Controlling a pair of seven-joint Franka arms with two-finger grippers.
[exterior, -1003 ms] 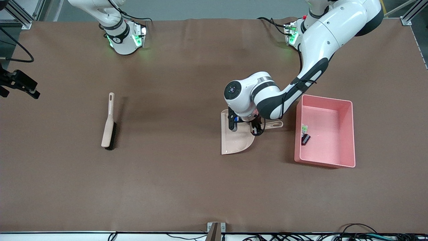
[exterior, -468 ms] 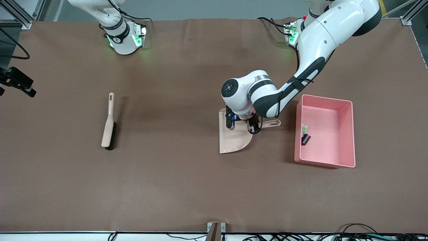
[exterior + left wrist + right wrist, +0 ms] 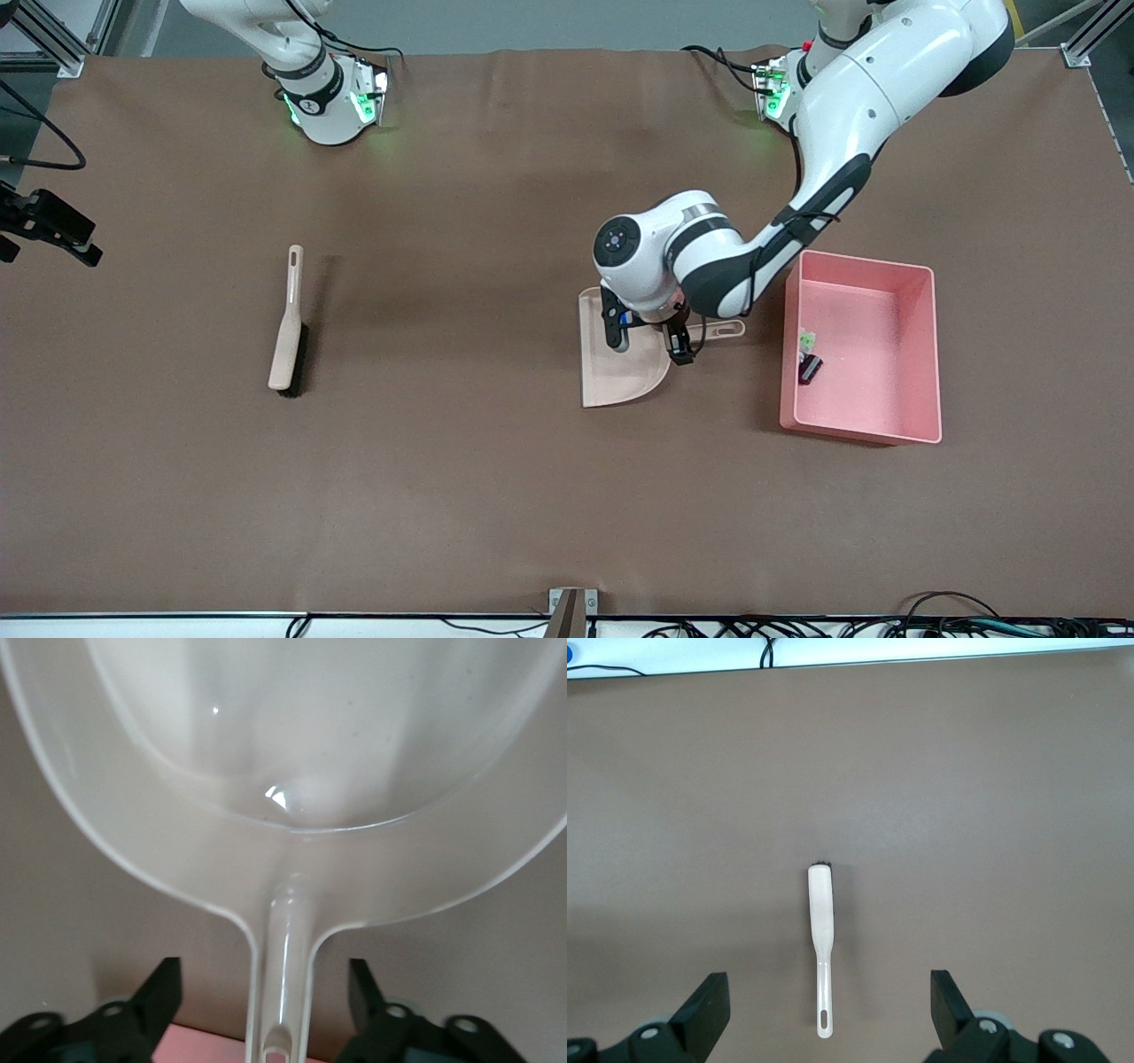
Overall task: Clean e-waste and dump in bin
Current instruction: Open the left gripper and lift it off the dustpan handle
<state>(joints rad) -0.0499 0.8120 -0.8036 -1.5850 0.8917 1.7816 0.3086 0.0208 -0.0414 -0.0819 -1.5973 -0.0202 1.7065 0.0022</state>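
Note:
The e-waste lies inside the pink bin (image 3: 864,266): a white and green part (image 3: 807,338) and a dark block (image 3: 809,368), both by the wall toward the dustpan. My left gripper (image 3: 647,341) is open and low over the beige dustpan (image 3: 620,377). In the left wrist view its fingers (image 3: 164,988) stand apart on either side of the dustpan's handle (image 3: 285,992), with a gap on each side. My right gripper (image 3: 828,988) is open and empty, waiting high over the brush (image 3: 821,921).
The beige brush (image 3: 288,332) with dark bristles lies on the brown table cover toward the right arm's end. The bin stands beside the dustpan, toward the left arm's end. A strip of pink bin (image 3: 204,1047) shows past the handle in the left wrist view.
My left gripper was shut on the dustpan's handle and has opened, letting it go. The dustpan shifted a little and rests on the table. The right arm has not moved.

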